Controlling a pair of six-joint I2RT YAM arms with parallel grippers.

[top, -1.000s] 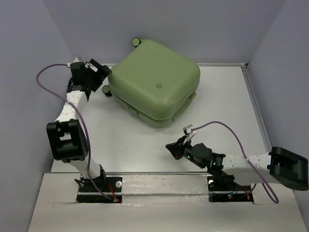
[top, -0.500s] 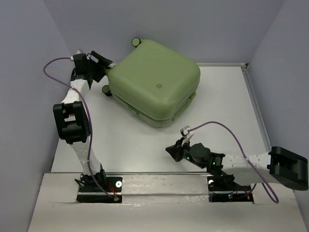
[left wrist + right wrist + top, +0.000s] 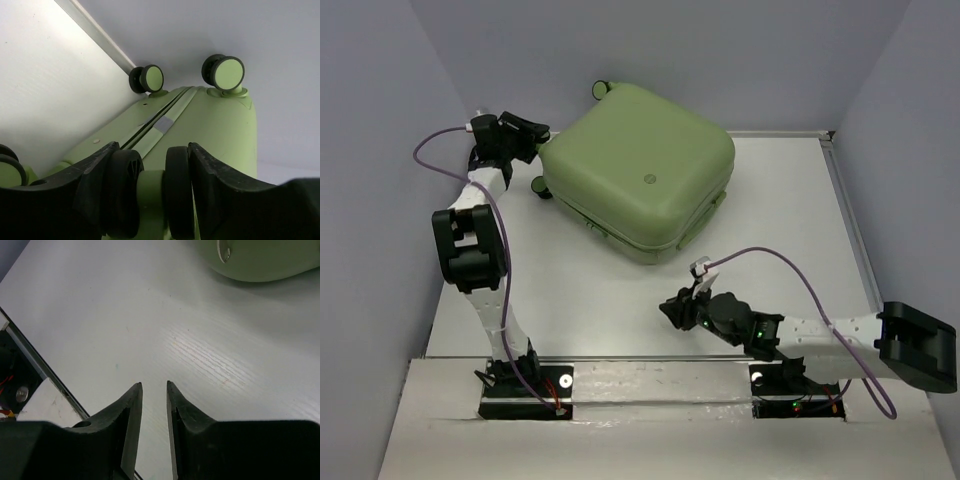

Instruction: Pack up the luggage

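Top external, luggage: the luggage point(image 3: 640, 175) lies flat and closed on the far middle of the table point(image 3: 770, 210), turned at an angle, with its wheeled end toward the back left.
Top external, left gripper: the left gripper point(image 3: 533, 135) is at the case's back-left corner, right against the wheels.
Top external, right gripper: the right gripper point(image 3: 670, 307) sits low near the front middle, well apart from the case.
Left wrist, jaws: both fingers point(image 3: 95, 175) straddle one caster point(image 3: 150, 192) and appear to press its black discs from either side.
Left wrist, shell: the zip seam point(image 3: 160, 119) runs up the wheeled end between two more wheels point(image 3: 224, 71).
Right wrist, jaws: drawn in to a narrow slit with nothing between them, over bare table.
Right wrist, case: only a rounded edge shows at the top right, with a small tab point(image 3: 224, 251) on it.
Contents: the lid is down, so what is inside cannot be told.
Handling: probably stiff, smooth and too broad to pinch. The wheels, tab or seam lip look like the holds, and a pull at a caster may slide or swing the whole case.
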